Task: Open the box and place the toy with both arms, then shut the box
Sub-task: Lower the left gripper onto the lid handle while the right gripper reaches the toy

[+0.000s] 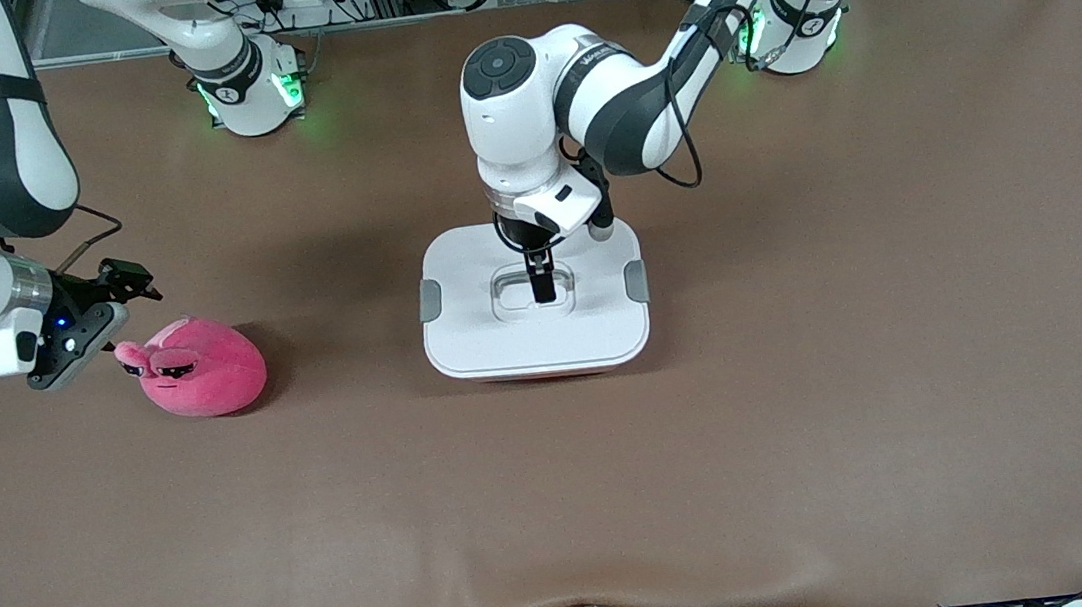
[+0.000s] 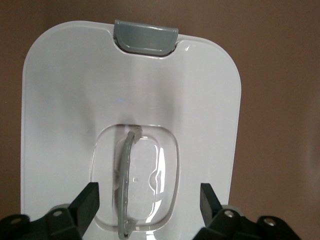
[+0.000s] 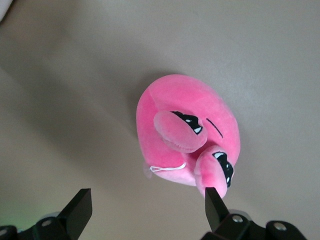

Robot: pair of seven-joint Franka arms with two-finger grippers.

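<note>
1. The left pincer (image 1: 542, 283) is hanging spread over the handle (image 2: 127, 182) of the closed box (image 1: 533, 296), mid-counter.
2. The right pincer (image 1: 121, 305) is waiting spread beside the toy (image 1: 201, 366).
3. Next: pinching the handle, lifting the lid.

Matt brown cloth-like table covering (image 1: 814, 416), faintly rippled at the near edge. Glossy smooth white plastic box lid (image 2: 75, 100) with matt grey plastic clip (image 2: 145, 36) and clear shiny plastic handle (image 2: 127, 185). Soft, fuzzy hot-pink plush toy (image 3: 187, 127). Matt black plastic gripper fingers (image 3: 80, 210).

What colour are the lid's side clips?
Grey clips, clearest in the left wrist view.
</note>
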